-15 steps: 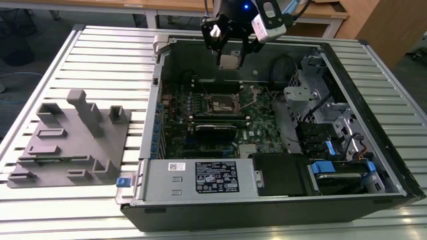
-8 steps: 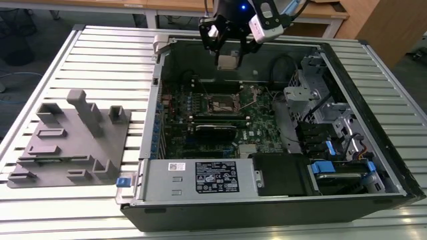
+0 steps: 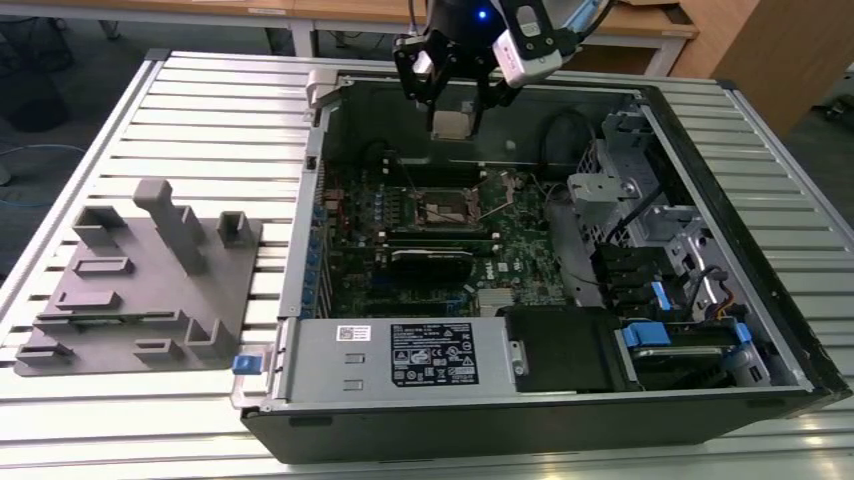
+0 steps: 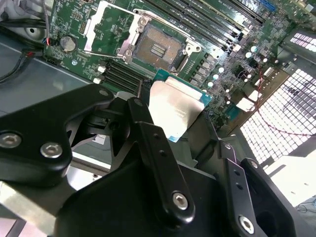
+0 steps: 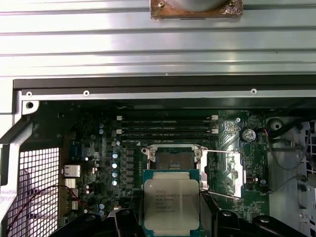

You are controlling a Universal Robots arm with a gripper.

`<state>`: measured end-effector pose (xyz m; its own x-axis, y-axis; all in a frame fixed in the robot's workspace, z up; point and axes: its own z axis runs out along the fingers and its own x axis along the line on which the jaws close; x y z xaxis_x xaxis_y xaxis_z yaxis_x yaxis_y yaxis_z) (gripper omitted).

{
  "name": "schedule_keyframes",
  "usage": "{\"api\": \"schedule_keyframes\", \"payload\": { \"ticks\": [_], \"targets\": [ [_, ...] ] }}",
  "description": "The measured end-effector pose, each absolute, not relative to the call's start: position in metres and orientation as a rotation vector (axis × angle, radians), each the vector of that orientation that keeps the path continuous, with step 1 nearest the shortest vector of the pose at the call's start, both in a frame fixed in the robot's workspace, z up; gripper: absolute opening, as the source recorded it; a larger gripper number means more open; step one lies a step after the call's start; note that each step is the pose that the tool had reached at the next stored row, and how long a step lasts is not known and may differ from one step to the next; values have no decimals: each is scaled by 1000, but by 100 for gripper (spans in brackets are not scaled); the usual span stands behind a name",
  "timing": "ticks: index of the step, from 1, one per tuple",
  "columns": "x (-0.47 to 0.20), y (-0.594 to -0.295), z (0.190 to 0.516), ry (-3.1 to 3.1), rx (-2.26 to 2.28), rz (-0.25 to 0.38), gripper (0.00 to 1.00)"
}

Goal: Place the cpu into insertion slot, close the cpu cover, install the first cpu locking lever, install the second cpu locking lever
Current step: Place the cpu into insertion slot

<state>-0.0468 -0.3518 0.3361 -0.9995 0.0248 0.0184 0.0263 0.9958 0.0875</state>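
My gripper (image 3: pixel 451 120) is shut on the cpu (image 3: pixel 451 124), a flat square chip with a silver-grey top, held in the air over the far end of the open computer case. Both wrist views show the cpu (image 4: pixel 175 106) (image 5: pixel 171 200) clamped by its edges between black fingers (image 4: pixel 148 131). The insertion slot (image 3: pixel 445 208) (image 4: pixel 157 48) (image 5: pixel 174 159) lies bare on the green board, below the chip and apart from it. The cpu cover (image 4: pixel 118 9) (image 5: pixel 240 173) is swung open beside the slot, with thin wire levers raised along it.
The case (image 3: pixel 300 250) lies on a slatted metal table (image 3: pixel 200 110). Inside it are memory slots (image 5: pixel 168 129), a black card (image 3: pixel 430 262), a power supply (image 3: pixel 400 355) and drive cages (image 3: pixel 654 250) on the exterior view's right. A grey fixture block (image 3: pixel 147 280) stands on the exterior view's left.
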Motion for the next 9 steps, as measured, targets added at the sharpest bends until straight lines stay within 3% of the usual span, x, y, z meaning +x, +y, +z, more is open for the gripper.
{"api": "schedule_keyframes", "payload": {
  "ticks": [9],
  "targets": [
    [-50,-352,335,-3121,-40,-137,54]
  ]
}}
